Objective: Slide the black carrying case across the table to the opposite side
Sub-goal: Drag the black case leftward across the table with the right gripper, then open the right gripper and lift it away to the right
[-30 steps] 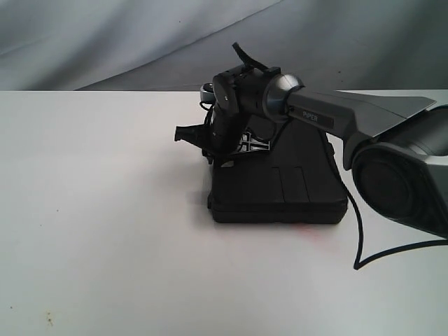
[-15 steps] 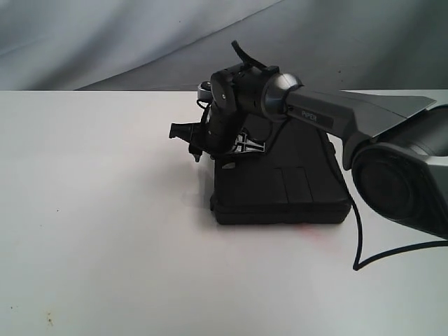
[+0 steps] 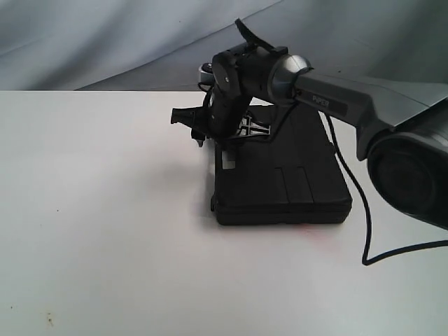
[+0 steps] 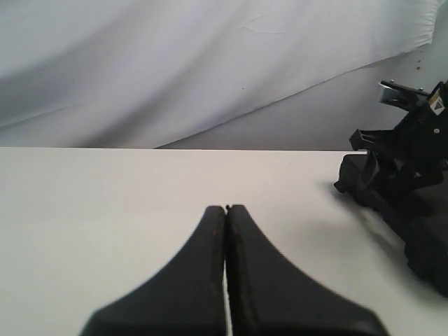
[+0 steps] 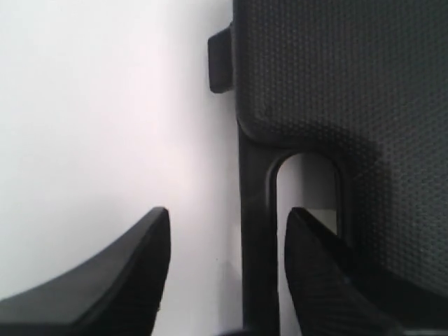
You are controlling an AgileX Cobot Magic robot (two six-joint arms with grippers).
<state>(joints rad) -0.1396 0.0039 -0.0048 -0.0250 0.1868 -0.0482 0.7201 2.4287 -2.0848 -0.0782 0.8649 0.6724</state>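
case (image 3: 280, 187): matte black, pebbled | table (image 3: 105, 210): white, dark specks, red smear

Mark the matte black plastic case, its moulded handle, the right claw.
Matte black plastic case (image 3: 287, 183), exterior view, lid centre.
Moulded handle (image 5: 254, 182), right wrist view, outer bar.
Right claw (image 5: 228, 213), right wrist view, between fingertips.

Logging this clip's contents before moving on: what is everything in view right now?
case: one, matte black, flat on the table
table: one, white
red smear: one, faint, by the case's near edge
dark specks: few, table's near left
backdrop cloth: one, grey-white, behind the table
cable: one, black, right of the case
right arm: one, grey-black, over the case
right gripper: one, black, open, straddling the case's handle
left gripper: one, black, shut, over bare table
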